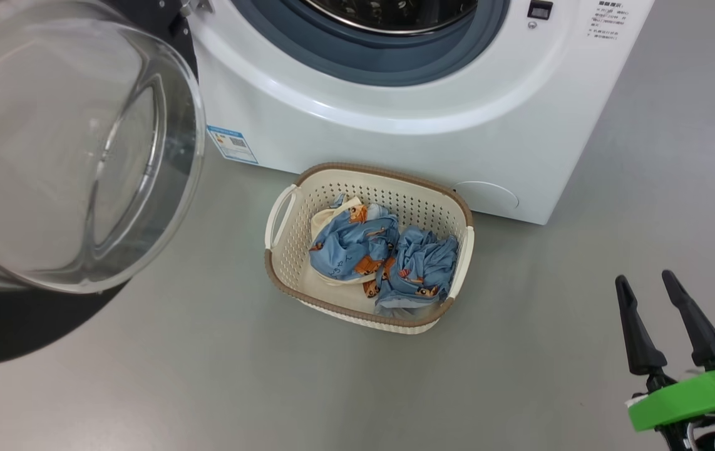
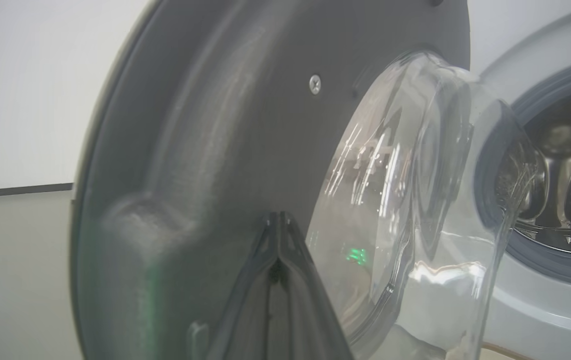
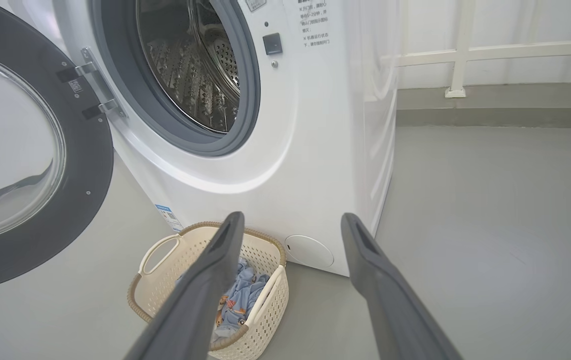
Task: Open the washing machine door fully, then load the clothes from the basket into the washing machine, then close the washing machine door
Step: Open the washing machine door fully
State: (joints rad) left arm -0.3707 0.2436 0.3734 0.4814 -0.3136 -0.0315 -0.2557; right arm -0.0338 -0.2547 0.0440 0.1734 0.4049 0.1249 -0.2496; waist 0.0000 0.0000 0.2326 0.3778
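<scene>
The white washing machine (image 1: pixel 395 125) stands with its steel drum (image 3: pixel 190 65) exposed. Its black washing machine door (image 1: pixel 32 326) is swung wide to the left, and the glass bowl (image 1: pixel 69 150) bulges toward me. On the floor in front sits the cream basket (image 1: pixel 282 275), holding the light blue clothes (image 1: pixel 382 250). My right gripper (image 1: pixel 644 280) hangs open and empty to the basket's lower right, well clear of it. In the right wrist view that gripper (image 3: pixel 291 220) points over the basket (image 3: pixel 160 300) and clothes (image 3: pixel 243 295). My left gripper (image 2: pixel 278 216) is shut, tips at the door's dark inner face (image 2: pixel 205 150).
A blue label sticker (image 1: pixel 232 144) and a round cover (image 1: pixel 489 195) mark the machine's lower front. Open grey floor (image 1: pixel 614 207) lies right of the machine and basket. A white railing (image 3: pixel 458 55) runs along the far wall.
</scene>
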